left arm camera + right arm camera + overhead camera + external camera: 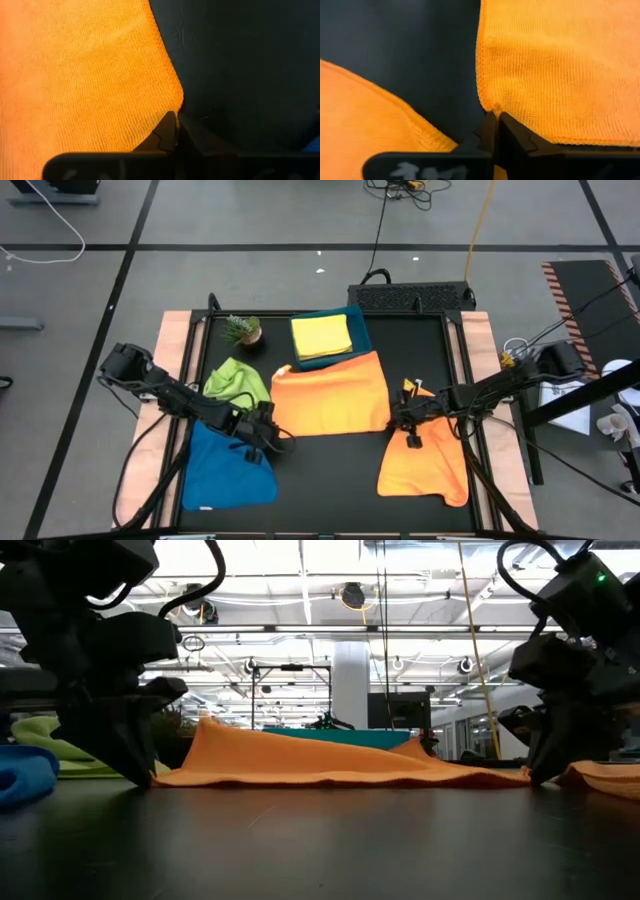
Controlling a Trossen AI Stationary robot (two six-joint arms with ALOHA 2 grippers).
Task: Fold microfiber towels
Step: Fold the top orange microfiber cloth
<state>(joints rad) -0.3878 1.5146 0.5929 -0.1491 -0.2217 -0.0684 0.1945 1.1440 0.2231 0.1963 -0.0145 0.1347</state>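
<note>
Microfiber towels are mostly still waiting: by our count only 1, the yellow towel [320,335], looks folded, lying as a neat square on the teal tray [357,323] far beyond our fingertips. We are working on the centre orange towel [332,393], which lies spread flat on the black table [330,480] between our 2 grippers. Our left gripper [268,436] has its fingers [167,132] clenched right at that towel's near left corner, and our right gripper [408,423] has its fingers [492,130] clenched at the near right corner; in both wrist views the cloth's corner sits at the fingertips, apparently pinched, though we cannot be sure how much fabric is caught. We judge this fold as just starting. Left to do: this towel, the second orange towel [425,470] just outside our right fingers, the blue towel [225,470] close behind our left fingers, and the crumpled lime green towel [235,380] beside them.
</note>
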